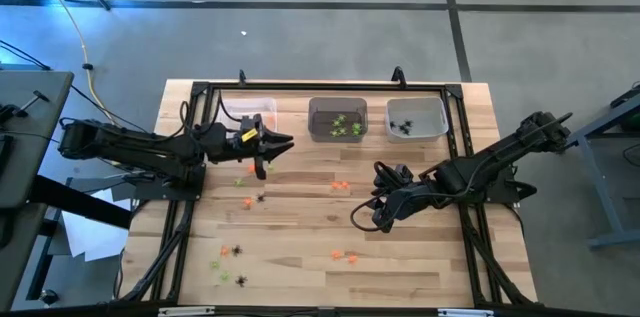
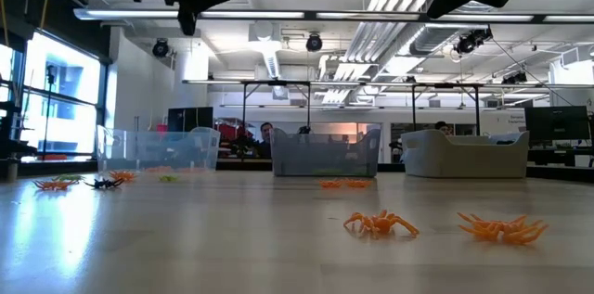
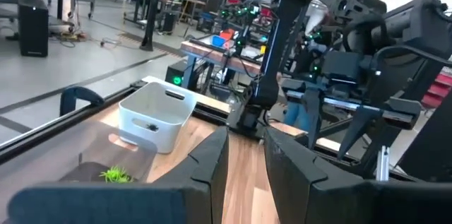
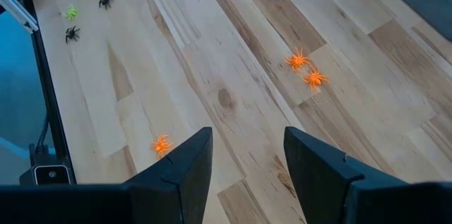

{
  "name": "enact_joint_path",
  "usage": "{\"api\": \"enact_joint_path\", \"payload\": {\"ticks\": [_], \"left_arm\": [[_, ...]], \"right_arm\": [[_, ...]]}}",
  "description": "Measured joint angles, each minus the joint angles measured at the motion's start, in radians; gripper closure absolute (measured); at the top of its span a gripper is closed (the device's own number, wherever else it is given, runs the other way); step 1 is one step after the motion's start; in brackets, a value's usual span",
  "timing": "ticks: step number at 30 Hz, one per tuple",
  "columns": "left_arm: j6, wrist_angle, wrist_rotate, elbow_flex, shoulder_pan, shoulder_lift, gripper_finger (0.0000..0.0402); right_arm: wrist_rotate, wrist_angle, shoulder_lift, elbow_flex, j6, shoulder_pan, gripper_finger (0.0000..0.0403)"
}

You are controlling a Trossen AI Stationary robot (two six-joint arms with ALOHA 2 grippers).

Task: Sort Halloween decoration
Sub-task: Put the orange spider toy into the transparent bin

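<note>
The Halloween decoration is tiny spider-like trinkets scattered on the wooden table: an orange pair, another orange pair, black and green ones, and a mixed cluster near the front left. My left gripper points level toward the table's right, high above the table beside the left bin. Its fingers stand a little apart with nothing showing between them. My right gripper hangs open over mid-table, slanting down, nothing between its fingers. An orange trinket lies just off its finger.
Three bins stand along the far edge: a clear left one, a grey middle bin holding green trinkets, and a white right bin with black spiders. A black frame runs around the table. An orange pair lies between the arms.
</note>
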Motion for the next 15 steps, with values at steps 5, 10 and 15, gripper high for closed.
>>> {"api": "enact_joint_path", "payload": {"ticks": [5,10,15], "left_arm": [[-0.002,0.006,-0.040,0.000,0.000,0.003,0.0323],[-0.002,0.006,-0.042,0.000,0.000,0.003,0.0323],[-0.002,0.006,-0.042,0.000,0.000,0.003,0.0323]], "right_arm": [[0.000,0.000,0.000,0.000,0.000,0.000,0.0231],[0.000,0.000,0.000,0.000,0.000,0.000,0.0231],[0.000,0.000,0.000,0.000,0.000,0.000,0.0231]]}}
